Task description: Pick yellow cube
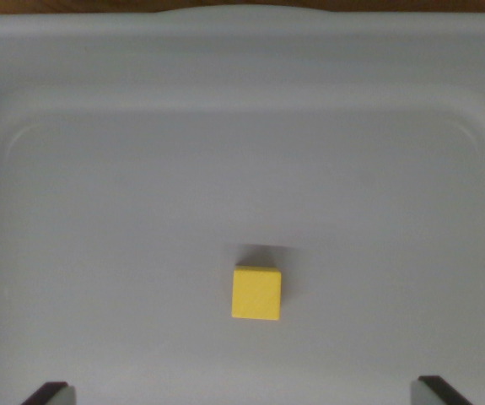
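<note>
Gripper [246,395] barely in frame: only two dark fingertips [46,391] poking up at bottom edge, one at the wrist view's left, one at the wrist view's right. Set wide apart, nothing between them. Arm and wrist out of view.

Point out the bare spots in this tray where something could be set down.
The tray is bare nearly everywhere: the wide floor between the yellow cube and the far rim, and both stretches on the wrist view's left and right of the cube. The only taken spot is the cube itself, between the open gripper fingertips.
</note>
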